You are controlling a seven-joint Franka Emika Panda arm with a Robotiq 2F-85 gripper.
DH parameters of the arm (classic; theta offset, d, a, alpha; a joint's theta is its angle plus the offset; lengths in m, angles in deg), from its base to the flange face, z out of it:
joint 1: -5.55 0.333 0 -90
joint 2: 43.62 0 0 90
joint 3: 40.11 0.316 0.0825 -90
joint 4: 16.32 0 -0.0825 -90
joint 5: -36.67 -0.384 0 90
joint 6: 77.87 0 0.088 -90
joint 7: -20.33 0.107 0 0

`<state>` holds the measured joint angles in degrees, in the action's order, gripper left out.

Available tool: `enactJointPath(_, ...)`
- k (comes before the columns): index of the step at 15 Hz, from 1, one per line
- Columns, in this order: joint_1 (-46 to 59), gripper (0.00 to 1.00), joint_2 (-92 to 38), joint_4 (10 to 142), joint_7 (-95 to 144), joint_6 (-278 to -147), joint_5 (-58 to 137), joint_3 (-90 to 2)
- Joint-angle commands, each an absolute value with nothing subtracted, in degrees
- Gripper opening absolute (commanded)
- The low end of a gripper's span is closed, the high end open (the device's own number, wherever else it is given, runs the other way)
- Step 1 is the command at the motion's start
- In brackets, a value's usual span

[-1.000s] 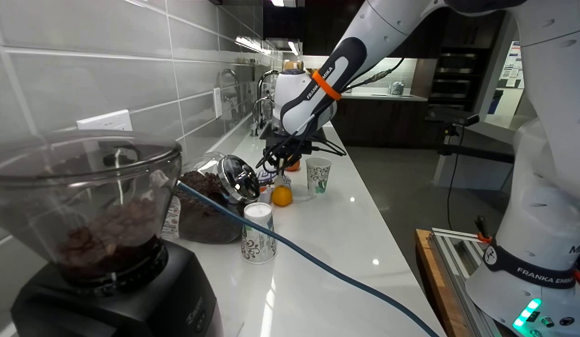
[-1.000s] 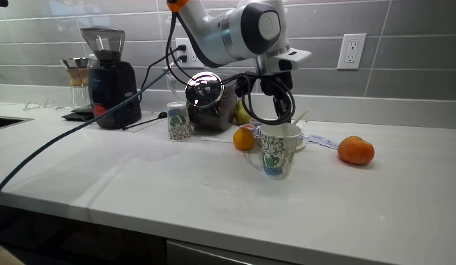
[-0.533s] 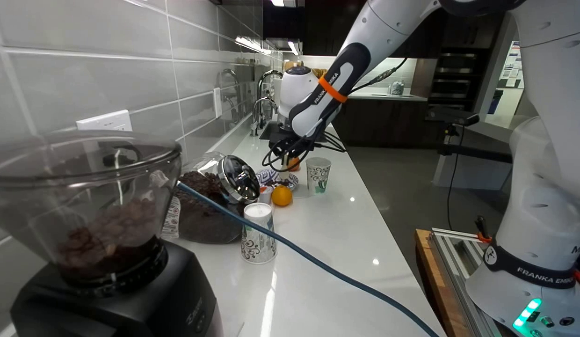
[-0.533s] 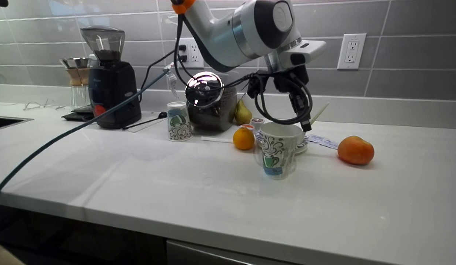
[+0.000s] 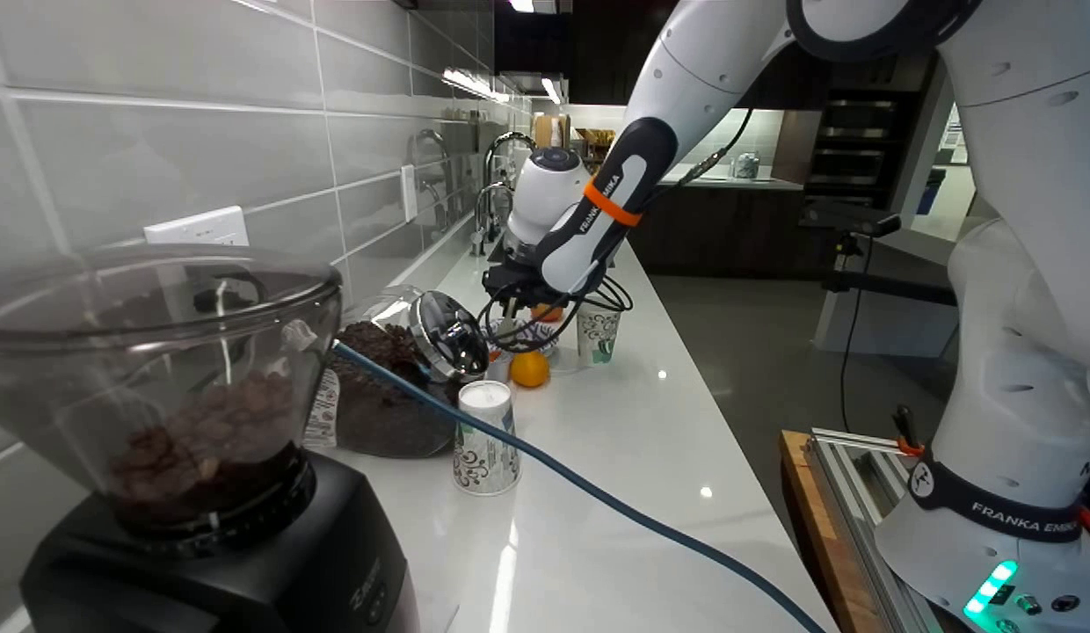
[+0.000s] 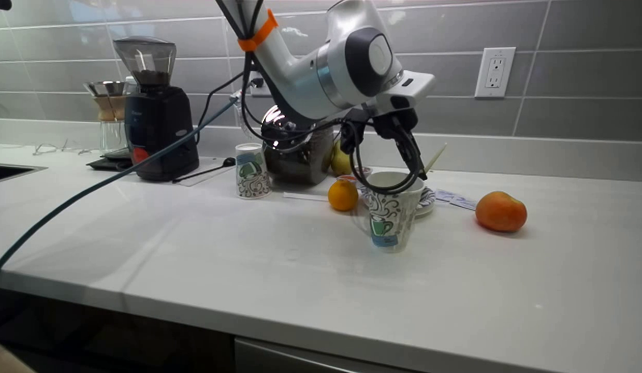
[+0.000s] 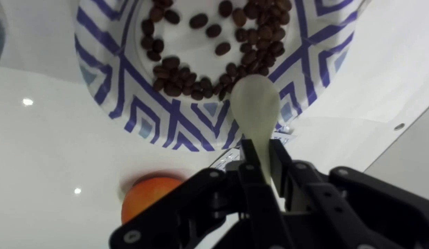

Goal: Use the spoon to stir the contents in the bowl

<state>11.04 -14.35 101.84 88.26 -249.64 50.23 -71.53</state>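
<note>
The bowl is a white patterned bowl (image 7: 193, 128) with purple lines; it holds brown coffee beans (image 7: 261, 38). In an exterior view it (image 6: 427, 202) stands partly behind a paper cup, and it (image 5: 545, 334) also shows in an exterior view. My gripper (image 7: 261, 147) is shut on the pale spoon (image 7: 255, 103). The spoon's head points into the picture, over the bowl's rim and the bean edge; I cannot tell whether it touches. In an exterior view the gripper (image 6: 422, 176) is tilted above the bowl, with the spoon handle (image 6: 436, 157) sticking up behind.
An upright paper cup (image 6: 388, 217) stands in front of the bowl. An orange (image 6: 343, 195) and a red-orange fruit (image 6: 501, 212) flank it. A jar with a shiny lid (image 5: 453, 334), an upturned cup (image 6: 252, 173), a pear (image 6: 340, 159) and a grinder (image 6: 158, 124) stand nearby.
The gripper, more upright a second ago, tilted and moved right in an exterior view, then came back left while still tilted. The spoon stays held. Bowl, cups and fruit stay put.
</note>
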Motion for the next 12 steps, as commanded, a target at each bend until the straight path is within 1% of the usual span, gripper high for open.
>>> enactJointPath(1, 14.2, 0.04, -11.9, 101.7, 87.7, -253.9, 46.8, -73.7)
enactJointPath(4, 12.5, 0.04, -14.0, 103.0, 84.0, -251.3, 43.2, -70.1)
enactJointPath(12, 11.5, 0.04, -19.0, 104.0, 79.6, -241.5, 41.2, -67.6)
